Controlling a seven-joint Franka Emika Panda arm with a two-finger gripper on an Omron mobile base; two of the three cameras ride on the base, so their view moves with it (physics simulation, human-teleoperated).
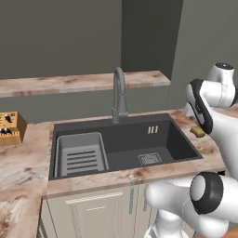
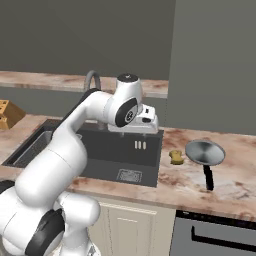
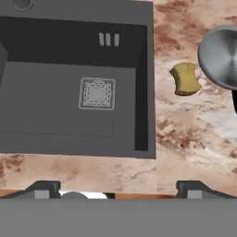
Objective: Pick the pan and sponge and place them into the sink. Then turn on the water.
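While the pan (image 2: 204, 152) and the sponge (image 2: 175, 157) both lay on the marble tabletop (image 2: 230, 190) to the right of the sink (image 1: 125, 139), your fingers (image 3: 41, 189) stood wide apart with nothing between them, hanging above the basin's right edge. The sponge sat just beside the pan's rim, between it and the sink; in the hand view I could not tell whether the two touched.

You could judge the pan as stiff, shiny steel, likely slick and the heavier of the two. Its round bowl looked too broad to span, so the straight black handle (image 2: 207, 177), pointing toward the front edge of the tabletop, seemed the place to take it, close to the bowl so it would tip less.

The sponge looked light and soft; it would probably squash under pressure, so a hold across its narrow waist would suit. The faucet (image 1: 119, 95) showed no stream, and the basin held only its rack (image 1: 81, 153).
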